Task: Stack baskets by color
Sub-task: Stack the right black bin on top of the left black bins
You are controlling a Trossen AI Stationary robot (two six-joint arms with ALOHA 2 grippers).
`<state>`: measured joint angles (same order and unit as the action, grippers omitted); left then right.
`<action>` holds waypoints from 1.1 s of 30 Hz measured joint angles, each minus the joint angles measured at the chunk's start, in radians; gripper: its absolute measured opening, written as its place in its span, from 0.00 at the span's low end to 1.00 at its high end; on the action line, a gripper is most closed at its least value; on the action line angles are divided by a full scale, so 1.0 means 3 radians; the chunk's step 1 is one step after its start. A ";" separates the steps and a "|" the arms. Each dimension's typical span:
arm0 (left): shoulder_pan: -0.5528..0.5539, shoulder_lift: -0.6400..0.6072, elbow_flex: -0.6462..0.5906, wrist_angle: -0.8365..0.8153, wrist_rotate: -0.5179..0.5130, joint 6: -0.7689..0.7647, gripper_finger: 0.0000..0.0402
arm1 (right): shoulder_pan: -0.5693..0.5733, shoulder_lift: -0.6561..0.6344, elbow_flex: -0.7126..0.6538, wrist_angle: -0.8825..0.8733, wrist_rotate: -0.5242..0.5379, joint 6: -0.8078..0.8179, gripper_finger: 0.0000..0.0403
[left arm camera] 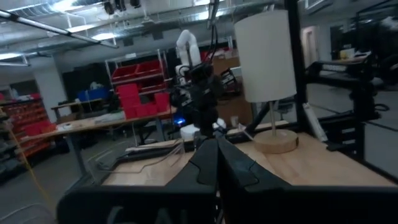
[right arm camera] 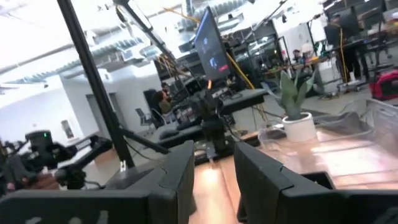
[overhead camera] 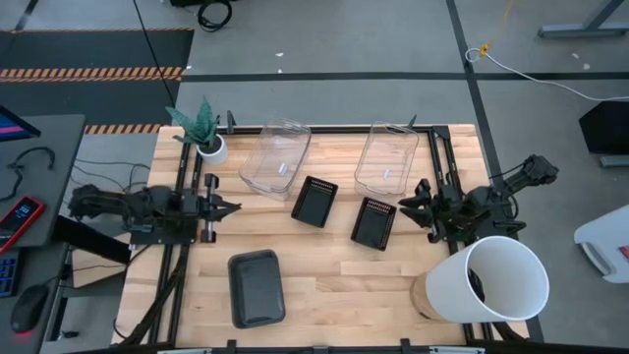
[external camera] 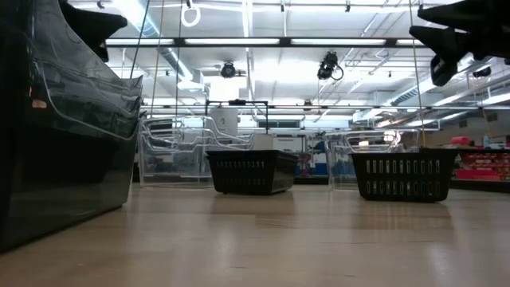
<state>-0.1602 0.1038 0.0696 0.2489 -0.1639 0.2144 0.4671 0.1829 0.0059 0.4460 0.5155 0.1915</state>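
Step in hand: none begun, by our judgement. We hold both arms above the tabletop (overhead camera: 324,280), carrying nothing.

Left gripper (overhead camera: 232,206): at the left edge, fingers clenched together, nothing between them.
Right gripper (overhead camera: 405,204): at the right edge, fingers parted, nothing between them.

Baskets, as we count them from above:
- left clear basket (overhead camera: 276,157), far side, near the left arm.
- right clear basket (overhead camera: 387,157), far side, well apart from the first.
- left black basket (overhead camera: 314,202), middle, just in front of the clear one.
- right black basket (overhead camera: 373,222), middle, just beside our right gripper.
- grey basket (overhead camera: 257,287), near edge; whether others are nested in it we cannot tell.

Next move, as we judge: bring like to like. The two black baskets lie near each other; our right gripper should drop over the rim of the nearer one, close, lift and seat it squarely in the other.

Other things: plant pot (overhead camera: 210,147) at the far left corner, close to the left clear basket; white lamp (overhead camera: 496,280) at the near right corner, crowding our right arm's swing.
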 joint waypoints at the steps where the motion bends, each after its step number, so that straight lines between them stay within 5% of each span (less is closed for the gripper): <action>1: -0.0002 -0.0062 0.0000 -0.0042 0.0047 -0.0002 0.01 | 0.0000 0.0000 0.0000 -0.0018 -0.0002 0.0045 0.30; 14: -0.0002 -0.0281 0.0000 -0.0409 0.0289 -0.0334 0.04 | -0.0153 0.0449 0.0029 -0.0554 0.0000 0.1005 0.30; 33: -0.0002 -0.0282 0.0000 -0.0408 0.0289 -0.0398 0.05 | -0.0495 0.2949 0.1032 -0.0639 -0.0589 0.1267 0.30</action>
<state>-0.1608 0.0193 0.0696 0.1265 -0.0772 0.0952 0.3187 1.0675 0.3154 0.2542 0.3388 0.5716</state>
